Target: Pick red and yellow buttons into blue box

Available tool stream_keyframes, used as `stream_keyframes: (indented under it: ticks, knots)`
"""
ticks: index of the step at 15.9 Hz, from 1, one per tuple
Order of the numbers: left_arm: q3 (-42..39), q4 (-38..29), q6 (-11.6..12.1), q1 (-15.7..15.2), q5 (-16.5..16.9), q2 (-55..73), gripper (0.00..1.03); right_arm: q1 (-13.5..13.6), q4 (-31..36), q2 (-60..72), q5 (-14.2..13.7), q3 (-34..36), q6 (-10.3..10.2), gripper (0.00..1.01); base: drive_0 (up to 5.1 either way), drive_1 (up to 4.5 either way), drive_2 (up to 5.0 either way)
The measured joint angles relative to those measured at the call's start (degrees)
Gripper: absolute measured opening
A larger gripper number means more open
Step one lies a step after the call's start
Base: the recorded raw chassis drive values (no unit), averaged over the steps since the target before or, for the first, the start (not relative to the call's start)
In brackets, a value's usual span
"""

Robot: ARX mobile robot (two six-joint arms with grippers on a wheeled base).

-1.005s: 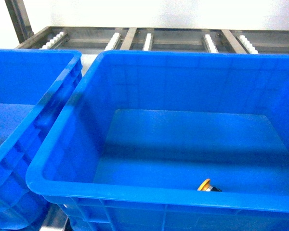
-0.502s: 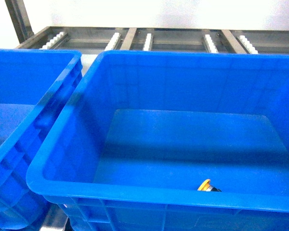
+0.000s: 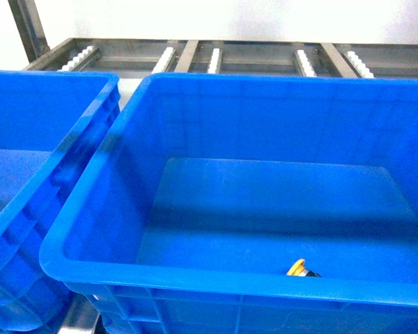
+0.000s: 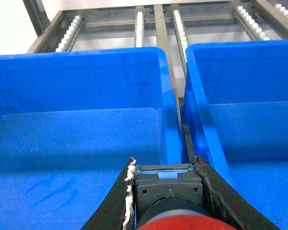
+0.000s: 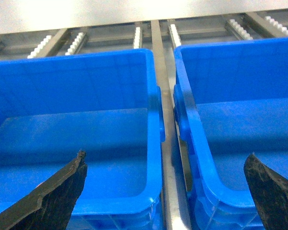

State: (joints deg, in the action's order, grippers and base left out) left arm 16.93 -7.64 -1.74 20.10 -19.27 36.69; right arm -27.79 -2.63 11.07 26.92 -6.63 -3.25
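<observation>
The biggest thing in the head view is the blue box point(image 3: 265, 209), a deep crate that fills the middle and right of the frame. A second blue crate point(image 3: 35, 174) sits just beside it on the left, so that view shows two crates. Each wrist view also shows two blue crates side by side with a thin gap between them.

Behind the crates, along the top of every view, runs a metal roller rack point(image 3: 216, 56). The head view shows five white roller strips on it.

I can count two buttons. The yellow button point(image 3: 297, 268) lies on the floor of the blue box, at the bottom of the head frame, close to the near wall. Only its yellow-orange cap and a bit of dark body peek over the rim. The red button point(image 4: 175, 211) is at the bottom middle of the left wrist view. Its gray block and the top edge of its red cap show there.

The left gripper point(image 4: 167, 191) has its two dark jaws closed on the red button, one on each side of the block. It hangs in front of the gap between the crates in that view.

The right gripper point(image 5: 165, 191) has its jaws spread wide apart, one in each bottom corner, with nothing between them.
</observation>
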Motion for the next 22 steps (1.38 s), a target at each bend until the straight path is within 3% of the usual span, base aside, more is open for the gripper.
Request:
stream_keyframes:
  ticks: [1,3,7,8,9,11,12,14,16,18,22]
  knots:
    - [0.0,0.0,0.0,0.0,0.02,0.0,0.27,1.01,-1.33,-0.17,-0.17,0.42,0.09,0.98,0.0,0.0,0.0]
    - [0.0,0.02,0.0,0.0,0.0,0.0,0.27,5.92,-1.66,-2.19,-2.54,1.16,1.11,0.98,0.0,0.0,0.0]
    - [0.87,-0.96,0.24,1.42,0.61,3.1,0.27,6.03,-1.64,-2.56,-2.89,1.25,1.33,0.98,0.0,0.0,0.0]
    - [2.38,-4.02,0.79,2.6,2.99,7.04,0.27,6.03,-1.64,-2.56,-2.86,1.25,1.33,0.98,0.0,0.0,0.0]
    - [5.38,-6.97,2.32,3.56,5.46,13.11,0.27,6.03,-1.64,-2.56,-2.86,1.25,1.33,0.98,0.0,0.0,0.0]
    - [11.32,-13.62,7.65,3.26,12.44,26.38,0.27,6.03,-1.64,-2.56,-2.89,1.25,1.36,0.98,0.0,0.0,0.0]
    - [16.85,-11.34,11.8,3.02,17.14,33.99,0.27,6.03,-1.62,-2.56,-2.86,1.25,1.36,0.98,0.0,0.0,0.0]
    - [25.75,-7.89,16.94,2.4,25.2,45.29,0.27,6.03,-1.64,-2.56,-2.86,1.25,1.36,0.98,0.0,0.0,0.0]
    - [35.3,-1.57,23.56,2.64,31.06,54.1,0.27,6.03,-1.64,-2.56,-2.86,1.25,1.36,0.98,0.0,0.0,0.0]
    - [40.11,5.6,25.46,3.08,32.85,58.82,0.27,6.03,-1.64,-2.56,-2.89,1.25,1.36,0.98,0.0,0.0,0.0]
    - [40.39,6.49,27.71,4.35,30.97,63.17,0.27,6.03,-1.64,-2.56,-2.89,1.25,1.36,0.98,0.0,0.0,0.0]
